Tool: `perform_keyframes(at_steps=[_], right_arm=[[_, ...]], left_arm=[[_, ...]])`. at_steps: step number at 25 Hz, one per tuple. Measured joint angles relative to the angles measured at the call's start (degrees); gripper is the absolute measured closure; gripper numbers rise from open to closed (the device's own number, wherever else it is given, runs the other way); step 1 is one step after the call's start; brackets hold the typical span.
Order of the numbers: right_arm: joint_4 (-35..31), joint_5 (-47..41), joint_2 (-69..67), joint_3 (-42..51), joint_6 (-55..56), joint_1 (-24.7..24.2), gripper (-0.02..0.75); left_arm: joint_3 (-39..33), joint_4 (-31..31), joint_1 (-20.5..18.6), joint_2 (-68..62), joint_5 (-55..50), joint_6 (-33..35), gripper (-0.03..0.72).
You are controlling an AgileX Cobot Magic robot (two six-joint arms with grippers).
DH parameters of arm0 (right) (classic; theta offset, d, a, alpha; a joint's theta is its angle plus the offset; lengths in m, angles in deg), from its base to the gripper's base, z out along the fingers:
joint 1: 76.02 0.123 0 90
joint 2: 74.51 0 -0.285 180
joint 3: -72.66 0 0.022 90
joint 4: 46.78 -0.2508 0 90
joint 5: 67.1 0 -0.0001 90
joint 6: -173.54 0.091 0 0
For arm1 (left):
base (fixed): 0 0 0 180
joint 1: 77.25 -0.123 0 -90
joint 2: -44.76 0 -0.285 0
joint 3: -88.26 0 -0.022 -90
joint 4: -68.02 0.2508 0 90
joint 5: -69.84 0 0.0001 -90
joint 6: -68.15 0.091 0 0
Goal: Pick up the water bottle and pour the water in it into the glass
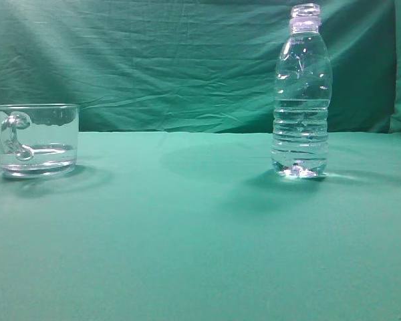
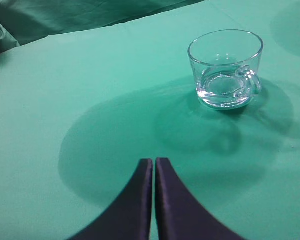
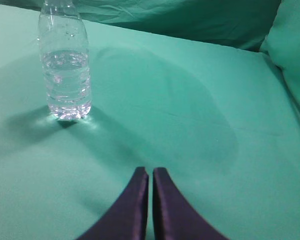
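Observation:
The water bottle [image 1: 301,93] stands upright at the right of the green table, cap off, with clear water [image 1: 300,137] filling about its lower half. It also shows in the right wrist view [image 3: 65,62], far left of and beyond my right gripper [image 3: 150,170], which is shut and empty. The glass [image 1: 35,139], a short clear mug with its handle facing the camera, stands at the left. In the left wrist view the glass [image 2: 226,67] sits ahead and to the right of my left gripper [image 2: 154,160], which is shut and empty. Neither gripper shows in the exterior view.
A green cloth covers the table [image 1: 200,234] and hangs as a creased backdrop [image 1: 174,60] behind it. A fold of cloth rises at the right edge in the right wrist view [image 3: 295,60].

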Motion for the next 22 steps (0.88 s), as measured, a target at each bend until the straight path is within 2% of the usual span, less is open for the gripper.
perform_keyframes(at_steps=[22], right_arm=[[0.0,-0.14,0.0,0.0,-0.23,0.0,0.738]], left_arm=[[0.0,0.0,0.0,0.0,0.0,0.0,0.688]])
